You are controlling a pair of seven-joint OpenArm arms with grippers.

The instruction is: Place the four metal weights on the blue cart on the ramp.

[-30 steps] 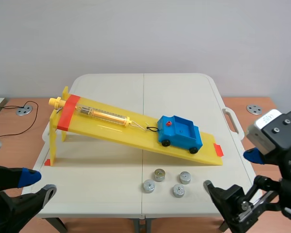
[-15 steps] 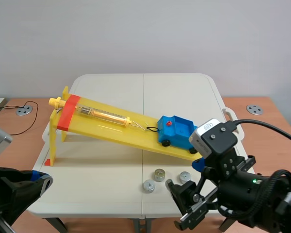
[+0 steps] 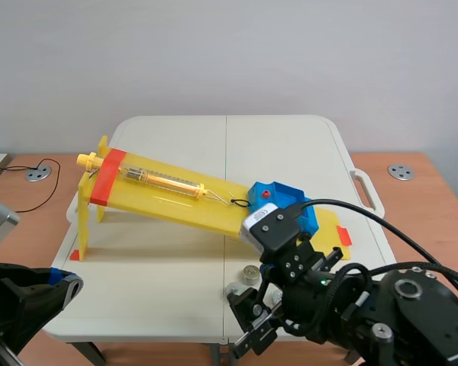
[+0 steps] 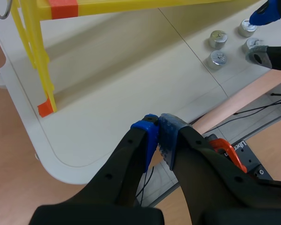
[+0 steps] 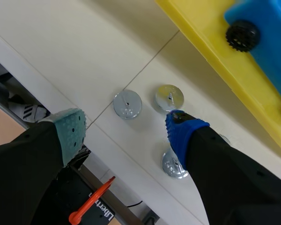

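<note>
Hovering over the weights (image 5: 127,104), clustered on the bench (image 5: 61,47) near the cart (image 5: 267,37), the right end effector (image 5: 126,129) is held part open, empty. Neighbouring weights could be knocked aside on closing. The left end effector (image 4: 158,136) is shut, empty.

This looks like a robotics lab or test room. A plain white wall (image 3: 229,53) stands behind a white folding table (image 3: 290,145), on a wood-look desk (image 3: 420,198) with round metal sockets (image 3: 400,171). Two black robot arms (image 3: 366,305) come in over the table's near edge. On the table is a physics teaching set: a yellow ramp (image 3: 168,204) with a spring scale (image 3: 164,181), a blue cart (image 3: 282,192) and metal weights (image 5: 127,104). Orange-red tape (image 3: 74,255) marks the tabletop.
</note>
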